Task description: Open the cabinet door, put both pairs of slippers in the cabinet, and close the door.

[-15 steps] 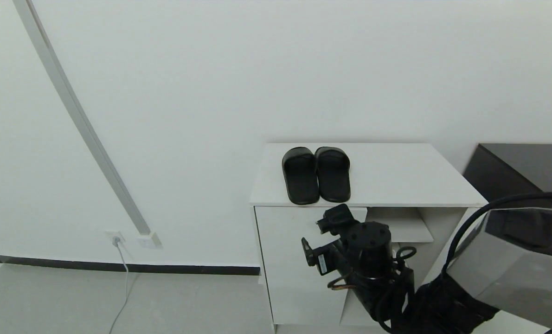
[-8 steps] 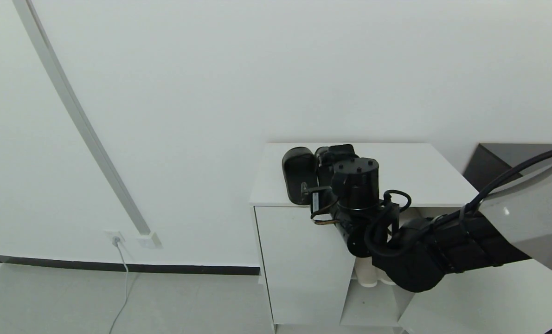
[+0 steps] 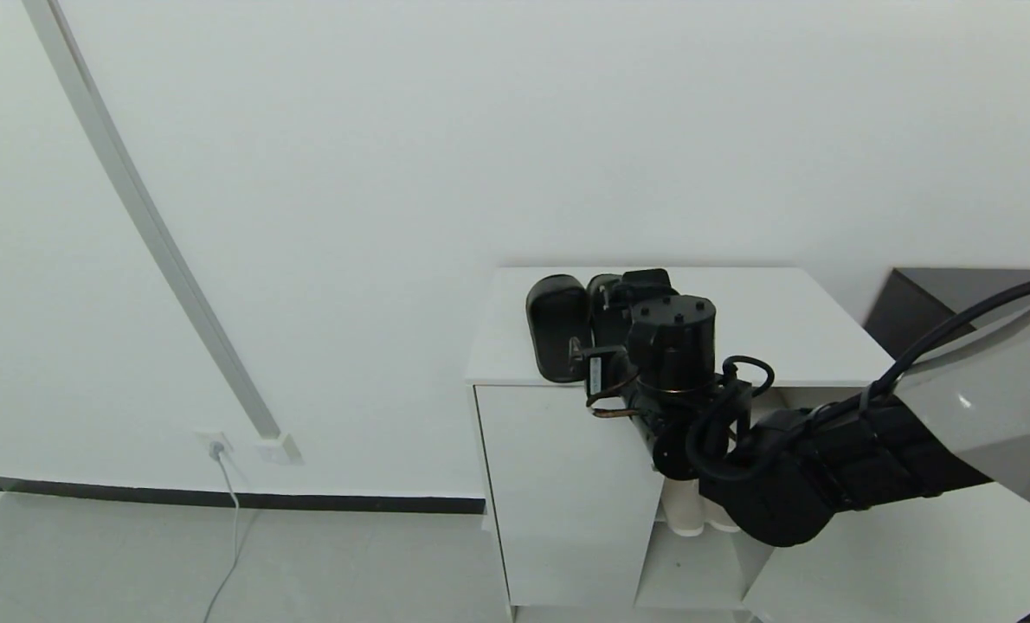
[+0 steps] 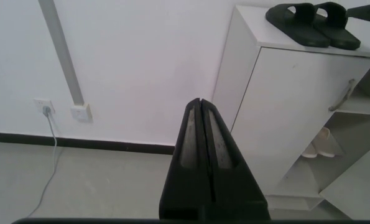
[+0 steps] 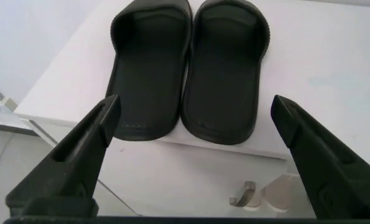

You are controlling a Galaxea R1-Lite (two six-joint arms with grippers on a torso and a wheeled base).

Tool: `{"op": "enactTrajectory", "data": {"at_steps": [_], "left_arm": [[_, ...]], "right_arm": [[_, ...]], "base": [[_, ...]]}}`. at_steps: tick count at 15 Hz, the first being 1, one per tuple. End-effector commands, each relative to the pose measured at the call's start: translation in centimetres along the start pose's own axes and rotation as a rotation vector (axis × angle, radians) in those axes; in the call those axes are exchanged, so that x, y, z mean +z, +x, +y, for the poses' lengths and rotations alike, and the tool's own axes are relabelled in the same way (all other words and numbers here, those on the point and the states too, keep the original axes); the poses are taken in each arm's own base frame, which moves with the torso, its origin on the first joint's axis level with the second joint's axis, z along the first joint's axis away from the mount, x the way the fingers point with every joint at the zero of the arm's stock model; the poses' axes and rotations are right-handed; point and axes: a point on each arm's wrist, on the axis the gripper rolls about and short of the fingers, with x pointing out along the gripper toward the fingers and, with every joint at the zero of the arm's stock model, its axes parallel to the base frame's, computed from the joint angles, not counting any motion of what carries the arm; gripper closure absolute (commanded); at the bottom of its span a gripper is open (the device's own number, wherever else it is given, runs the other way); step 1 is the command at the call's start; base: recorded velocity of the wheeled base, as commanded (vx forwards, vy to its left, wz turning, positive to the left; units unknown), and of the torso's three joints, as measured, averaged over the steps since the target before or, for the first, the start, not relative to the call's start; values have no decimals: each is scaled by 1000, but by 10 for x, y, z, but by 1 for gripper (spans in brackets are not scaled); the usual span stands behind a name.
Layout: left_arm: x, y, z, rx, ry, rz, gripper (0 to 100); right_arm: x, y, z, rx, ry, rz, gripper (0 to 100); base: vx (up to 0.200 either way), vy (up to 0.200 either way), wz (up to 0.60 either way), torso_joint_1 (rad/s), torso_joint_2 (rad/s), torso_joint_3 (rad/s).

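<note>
The cabinet door (image 3: pixel 904 562) on the right side stands swung open, exposing the shelves of the cabinet (image 3: pixel 567 484); the opening step is judged complete. A pale pair of slippers (image 4: pixel 321 144) sits on a lower shelf inside the open compartment, so the first of the two pairs appears to be stowed already. The black slippers (image 5: pixel 219 68) lie side by side, touching each other, on the top of the cabinet near its front edge, toes toward the wall; this pair is not yet gripped. The right gripper (image 5: pixel 195 109) hangs just in front of the heel ends of the black pair, at the level of the cabinet top, with its jaws spread wide, one finger to each side of the pair and neither touching it. In the head view the right arm crosses in front of the open compartment and covers most of the right-hand slipper. The left gripper (image 4: pixel 200 106) is held low and well apart from the cabinet, out to its left, with its jaws pressed together on nothing. Remaining work, as judged from this state: close the right jaws on the black pair, transfer it to a shelf inside the compartment, release it, then swing the door shut. Roughly half of the task is complete.
</note>
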Motion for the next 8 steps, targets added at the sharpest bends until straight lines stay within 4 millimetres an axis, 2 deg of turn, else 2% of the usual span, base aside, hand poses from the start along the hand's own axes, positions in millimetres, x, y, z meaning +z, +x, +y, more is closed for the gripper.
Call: {"op": "enactTrajectory", "data": {"at_steps": [1, 7, 8], "left_arm": [[0, 0, 0, -3, 0, 2, 100], [0, 0, 0, -3, 0, 2, 100], [0, 0, 0, -3, -2, 2, 100]], "right_arm": [[-1, 0, 0, 0, 0, 0, 0], [-16, 2, 1, 0, -11, 27, 0], [-19, 3, 1, 0, -10, 32, 0]], "base": [[200, 0, 0, -12, -12, 2], [200, 0, 0, 3, -2, 2], [0, 0, 0, 0, 0, 0]]}}
